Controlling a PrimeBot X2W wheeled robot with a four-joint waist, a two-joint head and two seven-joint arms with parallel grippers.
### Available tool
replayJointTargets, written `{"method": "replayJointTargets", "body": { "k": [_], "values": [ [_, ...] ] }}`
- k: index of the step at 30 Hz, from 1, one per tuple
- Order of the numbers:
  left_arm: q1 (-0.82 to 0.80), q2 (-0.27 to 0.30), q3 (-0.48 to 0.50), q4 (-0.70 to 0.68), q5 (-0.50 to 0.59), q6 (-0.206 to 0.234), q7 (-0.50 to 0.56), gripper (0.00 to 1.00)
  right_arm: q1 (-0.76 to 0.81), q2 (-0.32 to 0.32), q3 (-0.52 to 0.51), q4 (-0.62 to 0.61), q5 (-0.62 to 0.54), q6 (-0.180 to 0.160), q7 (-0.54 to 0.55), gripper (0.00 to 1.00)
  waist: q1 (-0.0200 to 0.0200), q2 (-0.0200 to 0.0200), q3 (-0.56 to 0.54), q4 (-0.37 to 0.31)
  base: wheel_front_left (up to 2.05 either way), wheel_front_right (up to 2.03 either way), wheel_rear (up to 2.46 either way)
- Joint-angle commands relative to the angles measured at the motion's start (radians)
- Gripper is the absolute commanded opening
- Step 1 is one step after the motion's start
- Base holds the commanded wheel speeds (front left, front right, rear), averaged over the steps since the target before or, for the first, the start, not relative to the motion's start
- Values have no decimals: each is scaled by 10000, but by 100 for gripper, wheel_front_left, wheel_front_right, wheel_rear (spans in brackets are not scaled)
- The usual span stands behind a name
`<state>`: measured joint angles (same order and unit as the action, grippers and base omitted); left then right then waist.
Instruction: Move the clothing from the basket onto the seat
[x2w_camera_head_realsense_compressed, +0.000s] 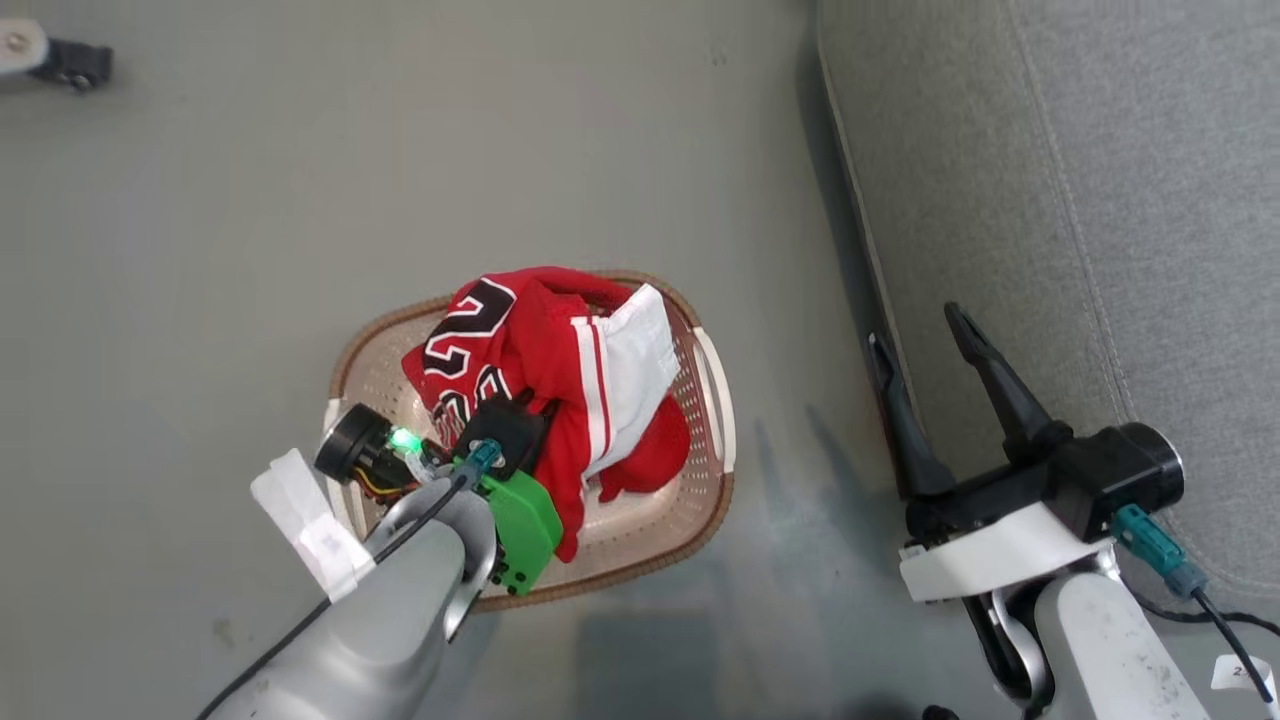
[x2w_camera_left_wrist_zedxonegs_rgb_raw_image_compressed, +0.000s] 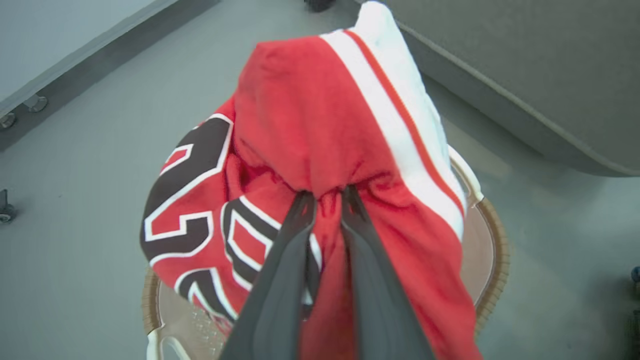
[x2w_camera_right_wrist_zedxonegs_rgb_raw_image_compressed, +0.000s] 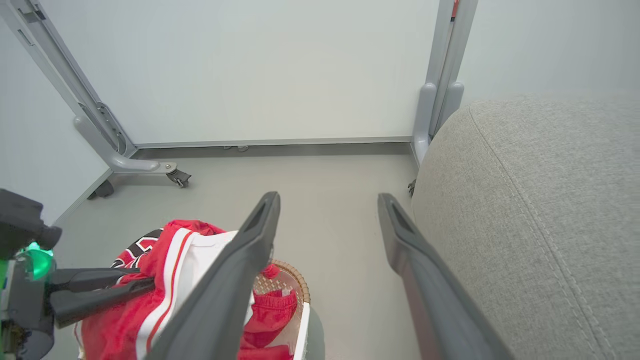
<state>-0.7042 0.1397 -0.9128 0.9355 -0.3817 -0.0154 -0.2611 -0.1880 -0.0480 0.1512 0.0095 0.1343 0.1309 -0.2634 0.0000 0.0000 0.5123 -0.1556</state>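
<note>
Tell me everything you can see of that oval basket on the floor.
The cream perforated plastic basket has a brown woven rim and white side handles. It stands upright on the grey floor, left of the grey fabric seat and apart from it. Red garments with white trim fill it and bulge above its rim, pinched by the left gripper.

A smooth, matt grey floor (x2w_camera_head_realsense_compressed: 250, 250) carries everything. Directly under the left claw (x2w_camera_left_wrist_zedxonegs_rgb_raw_image_compressed: 327, 192) sits a cream perforated plastic basket with a brown woven rim (x2w_camera_head_realsense_compressed: 700, 480). Just to the right of the right claw (x2w_camera_head_realsense_compressed: 917, 328) stands a large grey fabric-upholstered seat cushion (x2w_camera_head_realsense_compressed: 1150, 200). Well ahead of the left claw and off to its left, a grey metal foot with a black castor (x2w_camera_head_realsense_compressed: 60, 60) rests on the floor.
</note>
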Motion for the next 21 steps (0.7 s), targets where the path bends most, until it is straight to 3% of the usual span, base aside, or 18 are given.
{"method": "replayJointTargets", "body": {
  "k": [1, 10, 21],
  "values": [
    [429, 19, 221, -368, -163, 89, -55, 0, 334, -43, -39, 58, -71, -3, -20, 100, 0, 0, -1959, 821, 0, 0, 0],
    [2452, -48, 1799, -3000, -276, 420, -57, 0, 1546, -42, -100, 272, -197, -3, -20, 100, 0, 0, -3882, 1224, 0, 0, 0],
    [3556, -329, 2773, -4757, -7, 175, -50, 0, 2546, -42, 174, 473, -36, -3, -20, 100, 0, 0, -5156, 1222, 0, 0, 0]
  ]
}}
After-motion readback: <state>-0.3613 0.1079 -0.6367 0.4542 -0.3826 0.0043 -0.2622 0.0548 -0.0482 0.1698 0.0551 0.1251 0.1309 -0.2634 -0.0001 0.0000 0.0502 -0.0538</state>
